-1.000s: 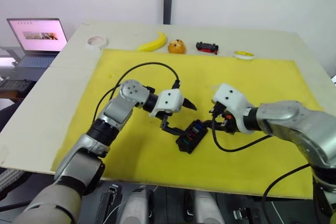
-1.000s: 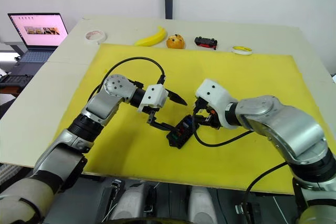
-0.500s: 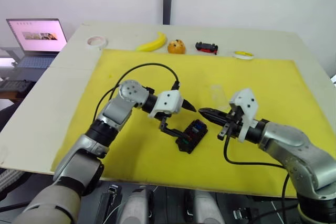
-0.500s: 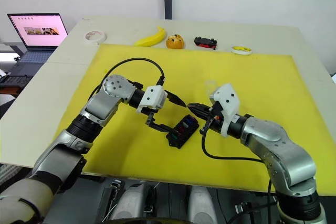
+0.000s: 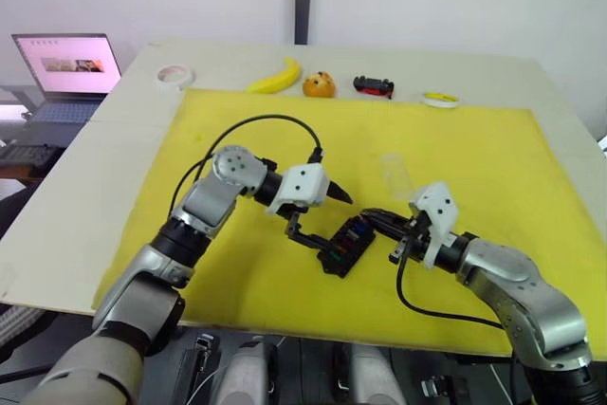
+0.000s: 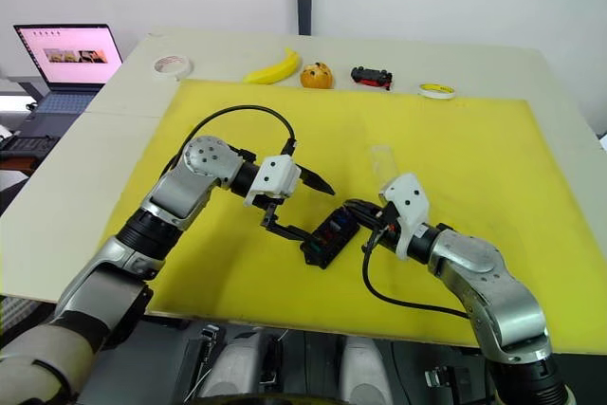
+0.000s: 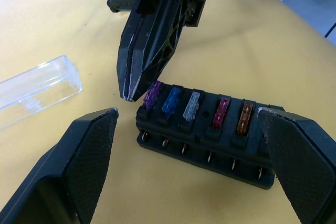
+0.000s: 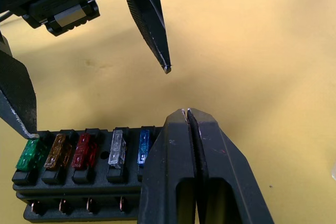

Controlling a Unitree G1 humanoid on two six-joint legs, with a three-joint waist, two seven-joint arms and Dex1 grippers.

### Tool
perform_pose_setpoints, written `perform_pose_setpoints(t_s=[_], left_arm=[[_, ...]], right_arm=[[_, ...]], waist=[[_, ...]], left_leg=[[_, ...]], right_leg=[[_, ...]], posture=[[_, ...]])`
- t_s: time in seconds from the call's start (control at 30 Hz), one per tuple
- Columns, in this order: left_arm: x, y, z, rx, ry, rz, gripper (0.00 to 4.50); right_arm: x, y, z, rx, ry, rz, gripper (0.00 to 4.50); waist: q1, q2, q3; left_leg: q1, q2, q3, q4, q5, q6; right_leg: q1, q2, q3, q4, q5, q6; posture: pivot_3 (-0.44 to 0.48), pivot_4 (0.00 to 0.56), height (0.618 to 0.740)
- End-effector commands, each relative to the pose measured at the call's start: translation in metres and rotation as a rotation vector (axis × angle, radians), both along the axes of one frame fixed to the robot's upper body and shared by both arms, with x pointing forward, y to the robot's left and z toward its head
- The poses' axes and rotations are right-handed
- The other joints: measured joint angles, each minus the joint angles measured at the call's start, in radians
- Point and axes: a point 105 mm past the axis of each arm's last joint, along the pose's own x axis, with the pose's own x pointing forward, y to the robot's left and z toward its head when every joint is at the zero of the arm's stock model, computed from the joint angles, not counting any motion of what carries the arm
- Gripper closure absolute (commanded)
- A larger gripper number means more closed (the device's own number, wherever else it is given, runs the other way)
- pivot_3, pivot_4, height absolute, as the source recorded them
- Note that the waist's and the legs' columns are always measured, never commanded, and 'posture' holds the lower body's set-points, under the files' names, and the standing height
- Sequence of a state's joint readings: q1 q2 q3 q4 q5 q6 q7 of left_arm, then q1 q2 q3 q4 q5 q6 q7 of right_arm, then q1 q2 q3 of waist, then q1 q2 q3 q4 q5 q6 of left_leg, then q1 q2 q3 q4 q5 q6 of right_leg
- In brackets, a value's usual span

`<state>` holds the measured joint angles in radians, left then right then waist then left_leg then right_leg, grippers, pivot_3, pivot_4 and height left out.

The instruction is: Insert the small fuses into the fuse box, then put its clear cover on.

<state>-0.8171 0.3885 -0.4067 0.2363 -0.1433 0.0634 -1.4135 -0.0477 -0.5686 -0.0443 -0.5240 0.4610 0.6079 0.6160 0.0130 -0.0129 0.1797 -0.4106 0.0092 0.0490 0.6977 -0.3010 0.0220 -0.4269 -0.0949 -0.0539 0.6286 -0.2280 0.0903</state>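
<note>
The black fuse box (image 5: 345, 245) lies on the yellow mat (image 5: 474, 154) with a row of small fuses in its slots: purple (image 7: 151, 93), blue (image 7: 171, 100), grey-clear (image 7: 192, 105), red (image 7: 221, 113), orange-brown (image 7: 245, 118) and green (image 8: 29, 156). My left gripper (image 5: 323, 219) is open, one finger at the green fuse on the box's end, the other in the air off the box. My right gripper (image 5: 366, 215) is shut, and its tips (image 7: 129, 96) sit at the purple fuse on the box's end. The clear cover (image 5: 394, 170) lies on the mat just beyond my right gripper.
Along the table's far edge lie a white tape roll (image 5: 175, 75), a banana (image 5: 277, 76), a small orange object (image 5: 319, 84), a black-and-red toy car (image 5: 374, 86) and a yellow tape ring (image 5: 440, 99). A laptop (image 5: 68, 64) stands off the table's left.
My right gripper left the box, drew back to the right, and has now come back to the box's end, shut. The left gripper and the box have stayed put.
</note>
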Motion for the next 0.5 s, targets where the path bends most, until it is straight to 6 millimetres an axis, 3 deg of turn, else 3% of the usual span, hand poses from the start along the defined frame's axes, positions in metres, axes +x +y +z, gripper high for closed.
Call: perform_pose_setpoints(t_s=[0.03, 0.5], left_arm=[[0.0, -0.001, 0.011, -0.03, -0.026, -0.004, 0.0], [0.003, -0.002, 0.013, -0.029, -0.036, 0.001, 0.0]], right_arm=[[-0.001, 0.004, 0.008, 0.001, -0.032, 0.02, 4.45], [-0.001, 0.005, -0.017, -0.115, 0.062, 0.003, 4.45]], waist=[[0.0, 0.0, 0.0], [0.0, 0.0, 0.0]], left_leg=[[0.0, 0.0, 0.0, 0.0, 0.0, 0.0], [0.001, 0.0, 0.0, 0.0, 0.0, 0.0]], right_leg=[[0.0, 0.0, 0.0, 0.0, 0.0, 0.0], [0.001, 0.0, 0.0, 0.0, 0.0, 0.0]], posture=[[0.0, 0.15, 0.74], [0.0, 0.15, 0.74]])
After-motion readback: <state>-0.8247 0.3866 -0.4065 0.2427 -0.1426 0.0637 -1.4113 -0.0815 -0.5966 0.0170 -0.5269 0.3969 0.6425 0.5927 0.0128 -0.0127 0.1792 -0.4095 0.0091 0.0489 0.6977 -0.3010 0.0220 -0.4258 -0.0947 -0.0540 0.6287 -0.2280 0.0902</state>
